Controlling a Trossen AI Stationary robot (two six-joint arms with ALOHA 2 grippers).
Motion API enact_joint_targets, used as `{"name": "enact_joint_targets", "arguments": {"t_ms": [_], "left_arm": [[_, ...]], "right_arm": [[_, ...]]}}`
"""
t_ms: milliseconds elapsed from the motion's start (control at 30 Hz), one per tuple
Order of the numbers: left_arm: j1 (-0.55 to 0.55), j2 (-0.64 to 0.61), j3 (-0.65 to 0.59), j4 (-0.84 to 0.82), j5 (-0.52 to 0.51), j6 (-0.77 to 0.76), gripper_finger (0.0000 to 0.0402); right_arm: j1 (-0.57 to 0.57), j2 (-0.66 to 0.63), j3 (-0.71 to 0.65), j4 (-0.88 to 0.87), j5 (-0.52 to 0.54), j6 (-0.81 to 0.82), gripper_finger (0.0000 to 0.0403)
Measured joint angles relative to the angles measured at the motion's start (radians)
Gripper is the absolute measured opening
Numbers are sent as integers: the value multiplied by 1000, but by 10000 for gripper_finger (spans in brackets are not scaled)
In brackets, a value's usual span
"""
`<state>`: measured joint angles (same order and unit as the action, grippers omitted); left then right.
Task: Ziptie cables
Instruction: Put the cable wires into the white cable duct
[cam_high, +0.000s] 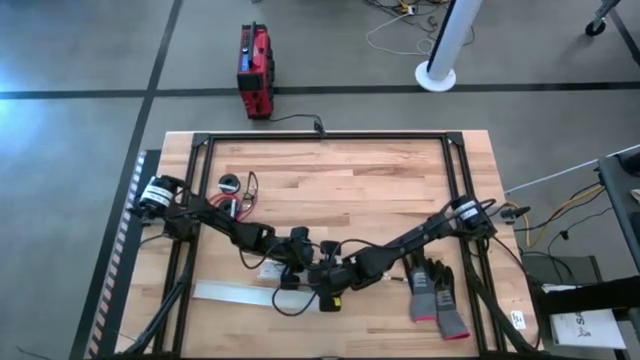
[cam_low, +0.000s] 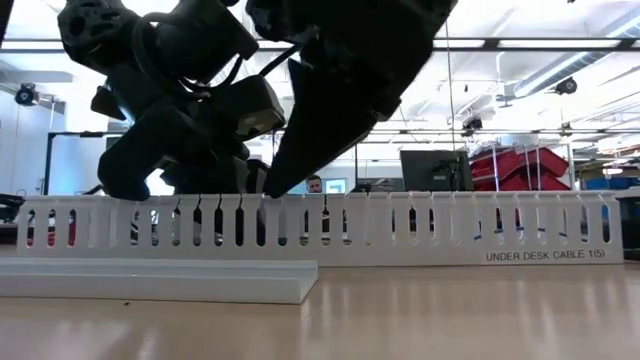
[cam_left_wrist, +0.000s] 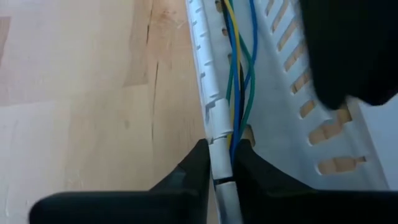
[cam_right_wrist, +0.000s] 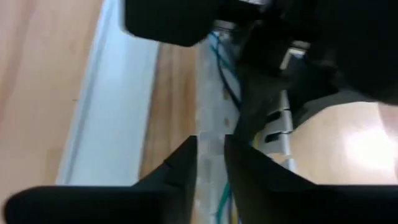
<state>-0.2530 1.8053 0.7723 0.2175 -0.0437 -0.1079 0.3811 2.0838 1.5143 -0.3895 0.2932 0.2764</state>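
A long white slotted strip (cam_low: 480, 230) stands on the table near its front edge, under both grippers. Thin blue, yellow and green cables (cam_left_wrist: 239, 74) run along its channel. A small coil of red and black wire (cam_high: 236, 190) lies at the far left. My left gripper (cam_left_wrist: 222, 171) and my right gripper (cam_right_wrist: 210, 158) meet close together over the strip (cam_high: 270, 270), each shut on one of its walls. In the low view both show only as dark shapes above the strip. My left gripper pinches the strip's toothed wall (cam_left_wrist: 217, 134) between its two fingers, one finger outside the channel and one inside beside the cables. Whether the inner finger also touches the blue cable cannot be told. The strip rests on the table. My right gripper has a white wall of the strip (cam_right_wrist: 210, 134) between its two fingers, which lie across it. The cables (cam_right_wrist: 221, 56) pass close by the inner finger; contact with them cannot be told. The strip stays on the table.
A flat white cover (cam_low: 150, 280) lies on the table in front of the slotted strip. A pair of grey and black gloves (cam_high: 432, 292) lies at the near right. A red box (cam_high: 255, 70) sits on the floor beyond the table's far edge.
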Motion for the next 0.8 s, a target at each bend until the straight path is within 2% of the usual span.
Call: {"name": "enact_joint_targets", "arguments": {"t_ms": [167,300,467,800], "left_arm": [[1,1,-1,-3,0,2,37],[2,2,-2,-3,-1,-4,36],[6,2,-4,-3,-14,-24,34],[26,3,-6,-2,-13,-49,33]], "right_arm": [[-20,1,2,-1,-5,1,124],[-30,29,2,7,-64,11,140],[-21,32,2,15,-70,-18,134],[7,32,3,13,-51,-91,90]]}}
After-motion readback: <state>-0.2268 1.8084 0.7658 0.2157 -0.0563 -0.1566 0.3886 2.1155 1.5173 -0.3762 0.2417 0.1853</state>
